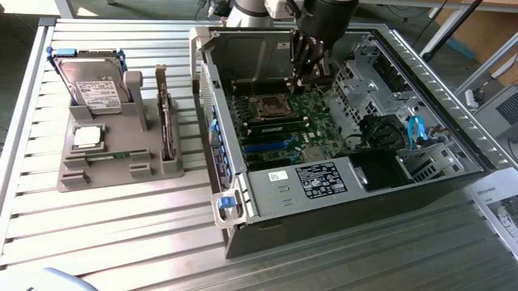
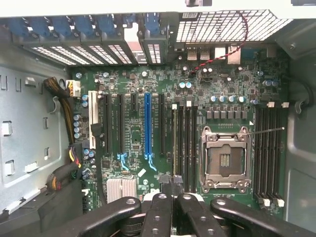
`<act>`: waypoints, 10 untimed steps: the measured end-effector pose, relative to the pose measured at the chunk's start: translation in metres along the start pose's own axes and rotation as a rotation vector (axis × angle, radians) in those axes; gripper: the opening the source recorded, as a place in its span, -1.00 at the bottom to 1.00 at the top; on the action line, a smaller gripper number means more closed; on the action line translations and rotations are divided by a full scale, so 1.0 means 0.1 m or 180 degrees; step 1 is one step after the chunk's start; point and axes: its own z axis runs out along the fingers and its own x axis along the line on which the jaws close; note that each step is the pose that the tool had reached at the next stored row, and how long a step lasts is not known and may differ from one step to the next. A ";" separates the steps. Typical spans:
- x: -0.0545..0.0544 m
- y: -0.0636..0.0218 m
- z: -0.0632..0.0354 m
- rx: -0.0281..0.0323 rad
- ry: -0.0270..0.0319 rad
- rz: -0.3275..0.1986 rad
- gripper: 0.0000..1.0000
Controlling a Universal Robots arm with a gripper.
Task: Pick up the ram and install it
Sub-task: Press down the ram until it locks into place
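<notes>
Your hand (image 2: 171,183) has its fingertips pressed together on nothing, hanging low over the motherboard (image 2: 133,84) by the memory slots (image 2: 190,140) inside the open case (image 1: 324,224). Drop from here and you could well scrape the slots or the bare CPU socket (image 2: 224,158). The ram (image 1: 109,156), as far as you can tell, lies flat in the grey holder (image 1: 97,176) on the table (image 1: 121,230), well apart from the hand, long axis across the exterior view.

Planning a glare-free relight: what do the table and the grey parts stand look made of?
Table: likely bare aluminium, ribbed slats with a bright, streaky sheen. Stand: probably matte grey plastic, dull and even, no glints; the look leaves painted metal open.
</notes>
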 end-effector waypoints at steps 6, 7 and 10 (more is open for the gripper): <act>0.00 0.000 0.000 0.0000 0.0000 0.0000 -0.80; 0.00 0.000 0.000 0.0000 0.0000 0.0000 -0.80; 0.00 0.000 0.000 0.0000 0.0000 0.0000 -0.80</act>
